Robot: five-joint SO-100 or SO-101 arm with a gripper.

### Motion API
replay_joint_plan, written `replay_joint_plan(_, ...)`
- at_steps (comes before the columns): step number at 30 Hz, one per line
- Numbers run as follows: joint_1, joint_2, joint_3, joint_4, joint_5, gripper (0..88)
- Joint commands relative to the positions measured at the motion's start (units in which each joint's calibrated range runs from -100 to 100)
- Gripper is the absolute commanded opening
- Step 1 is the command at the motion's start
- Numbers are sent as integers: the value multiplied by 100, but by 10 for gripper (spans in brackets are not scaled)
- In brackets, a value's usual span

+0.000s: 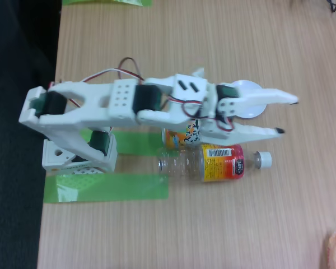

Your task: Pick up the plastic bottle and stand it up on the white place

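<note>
On the table the plastic bottle lies flat — above it the claw gapes, released, over the white place.

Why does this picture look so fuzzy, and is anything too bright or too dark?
In the fixed view everything is a bit soft, so the small print on the plastic bottle cannot be read. The white arm and gripper look washed out, blending into the white plate behind. The left edge beyond the wooden table is nearly black.
</note>
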Motion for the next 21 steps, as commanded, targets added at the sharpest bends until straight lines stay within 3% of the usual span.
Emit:
replay_joint_plan(1, -22, 657, -639, -629, 272, 229)
replay_joint_plan(6, -22, 1539, -1399, -457, 607, 232)
replay_joint_plan(13, -326, 1774, -2069, 1285, 1363, 232)
replay_joint_plan(21, -800, 2597, -2513, 2092, 1662, 233)
